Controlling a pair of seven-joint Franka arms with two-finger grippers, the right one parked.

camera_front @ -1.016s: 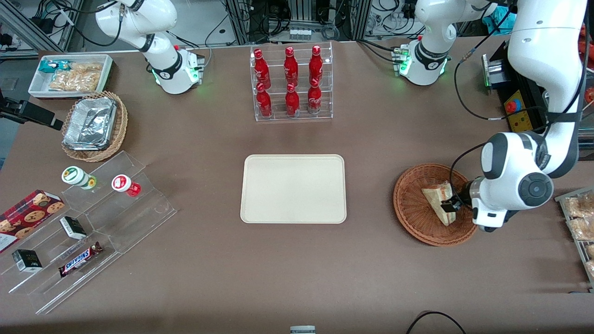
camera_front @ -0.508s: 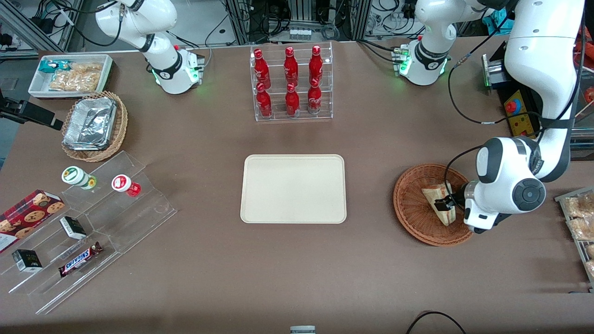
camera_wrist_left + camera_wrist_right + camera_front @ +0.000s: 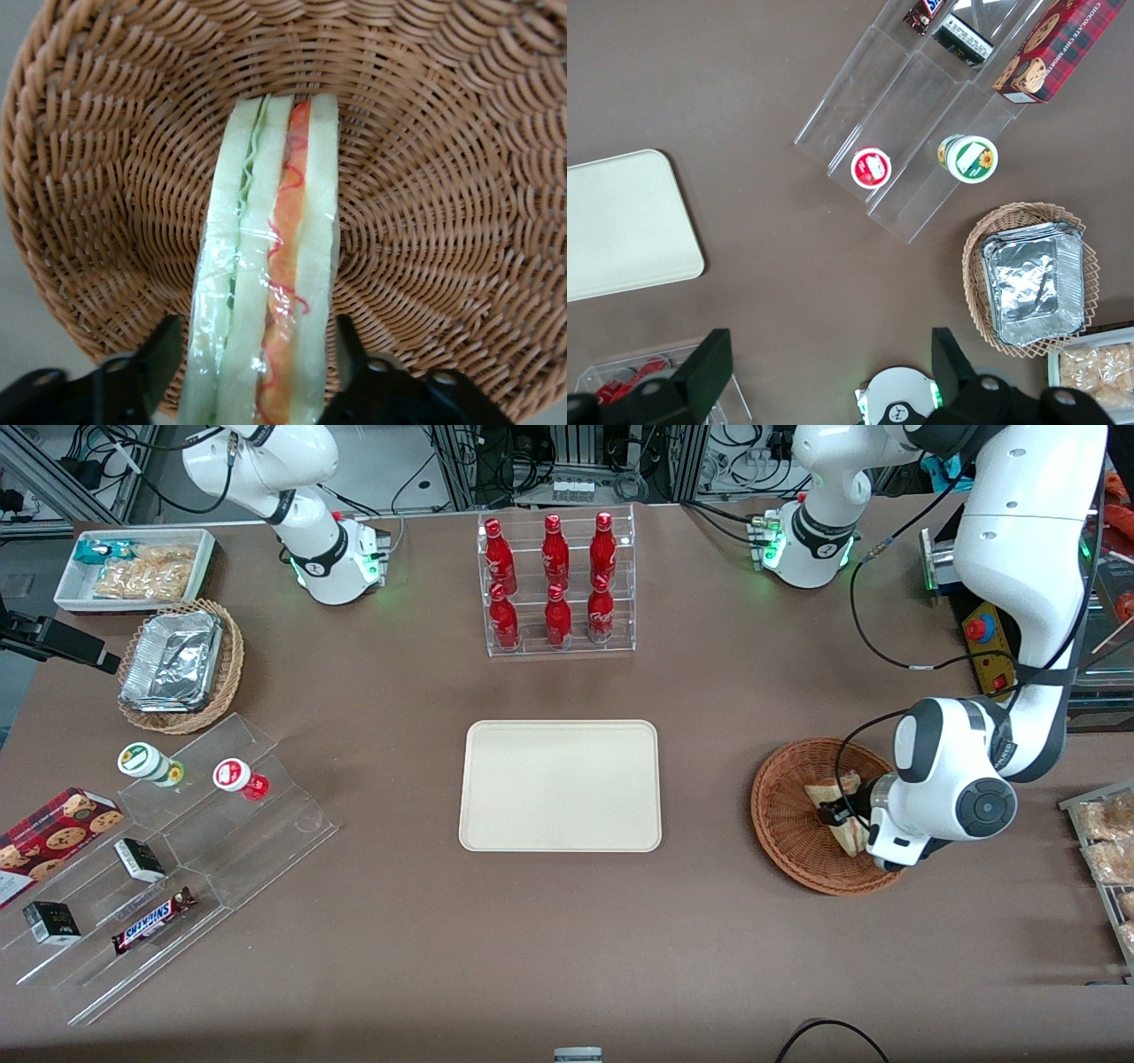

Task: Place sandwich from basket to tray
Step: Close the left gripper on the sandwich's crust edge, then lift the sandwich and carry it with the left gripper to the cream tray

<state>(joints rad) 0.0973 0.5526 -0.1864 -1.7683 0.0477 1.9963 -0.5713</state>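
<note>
The clear-wrapped sandwich (image 3: 828,790) lies in the reddish-brown wicker basket (image 3: 784,806) toward the working arm's end of the table. In the left wrist view it (image 3: 266,266) stands on edge, bread and red and green filling showing, on the basket's weave (image 3: 425,177). My left gripper (image 3: 837,815) is low in the basket. It (image 3: 257,341) is open, with one finger (image 3: 164,350) on each side of the sandwich's wide end and a narrow gap at each. The cream tray (image 3: 560,786) lies bare at the table's middle, also in the right wrist view (image 3: 620,221).
A clear rack of red bottles (image 3: 558,584) stands farther from the front camera than the tray. A tan basket with foil containers (image 3: 177,664), a white snack bin (image 3: 133,567) and clear acrylic steps with snacks (image 3: 177,850) sit toward the parked arm's end. A pastry rack (image 3: 1107,850) is beside the basket.
My left gripper and wrist have slid a little across the basket toward the tray, so the fingers now straddle more of the sandwich. The sandwich stays in the basket.
</note>
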